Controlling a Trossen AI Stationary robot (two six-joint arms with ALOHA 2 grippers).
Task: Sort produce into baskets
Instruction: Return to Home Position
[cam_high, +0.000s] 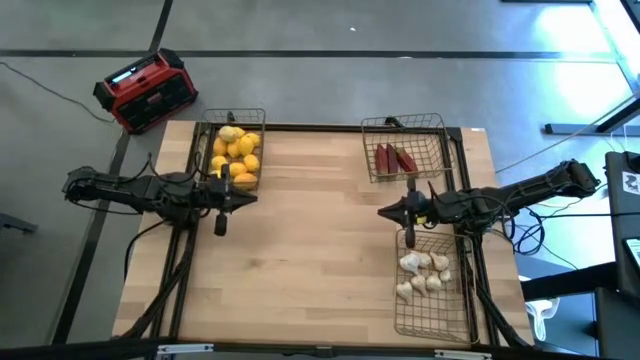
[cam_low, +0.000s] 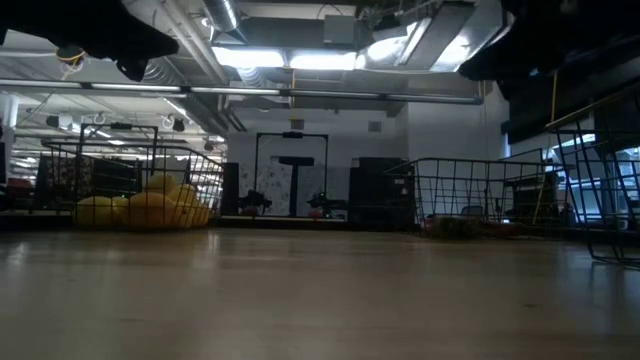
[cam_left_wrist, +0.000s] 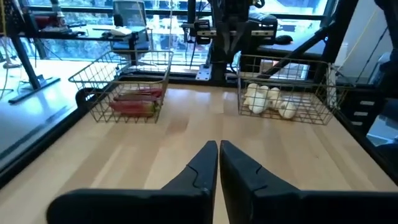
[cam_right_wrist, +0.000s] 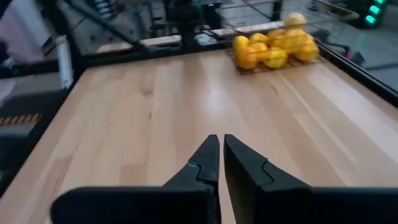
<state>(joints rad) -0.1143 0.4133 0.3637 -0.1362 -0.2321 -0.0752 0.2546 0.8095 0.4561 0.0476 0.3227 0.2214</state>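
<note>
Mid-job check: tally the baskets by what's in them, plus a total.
Lemon basket: 1
Red-piece basket: 1
Garlic basket: 1
Total: 3

L arm (cam_high: 130, 188) stretched roughly level from the left side, reaching inward. The left gripper (cam_high: 248, 198) is at its tip, fingers (cam_left_wrist: 202, 168) pressed together w/ only a hairline gap. R arm (cam_high: 520, 190) mirrors it from the right side. The right gripper (cam_high: 388, 211) faces the other, well apart, fingers likewise closed.
</note>
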